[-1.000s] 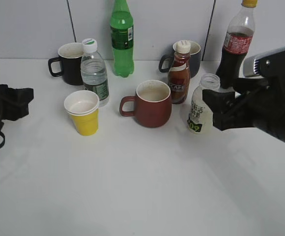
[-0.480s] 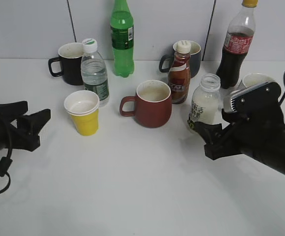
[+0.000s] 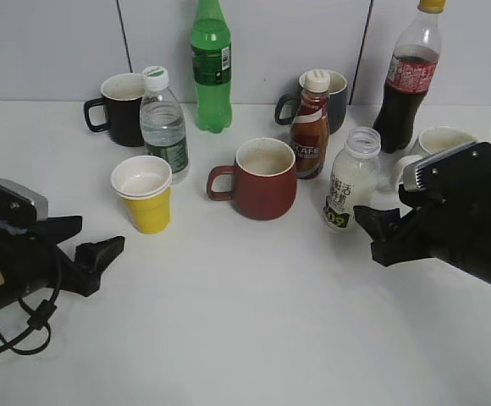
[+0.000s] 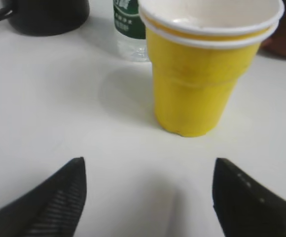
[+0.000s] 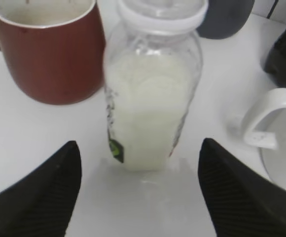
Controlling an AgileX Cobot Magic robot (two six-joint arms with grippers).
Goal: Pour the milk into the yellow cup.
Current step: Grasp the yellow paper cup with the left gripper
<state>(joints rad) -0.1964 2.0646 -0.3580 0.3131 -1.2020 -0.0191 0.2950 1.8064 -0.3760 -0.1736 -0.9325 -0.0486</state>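
Note:
The milk [image 3: 350,179], a small clear capless bottle of white liquid, stands upright right of centre; it also shows in the right wrist view [image 5: 150,94]. My right gripper [image 3: 374,233] is open and empty, just in front and right of the milk, with its fingers [image 5: 140,177] wide apart and the bottle ahead between them. The yellow cup [image 3: 145,194], white inside, stands at the left, and in the left wrist view [image 4: 204,64]. My left gripper [image 3: 97,254] is open and empty, a short way in front of the cup, fingers [image 4: 148,182] wide apart.
A dark red mug [image 3: 261,178] stands between cup and milk. Behind are a water bottle [image 3: 162,125], a black mug [image 3: 118,108], a green bottle [image 3: 209,66], a brown coffee bottle [image 3: 309,125], a grey mug [image 3: 334,100], a cola bottle [image 3: 406,76] and a white mug [image 3: 436,140].
My left gripper has moved in from the left edge toward the yellow cup. My right gripper has come down beside the milk.

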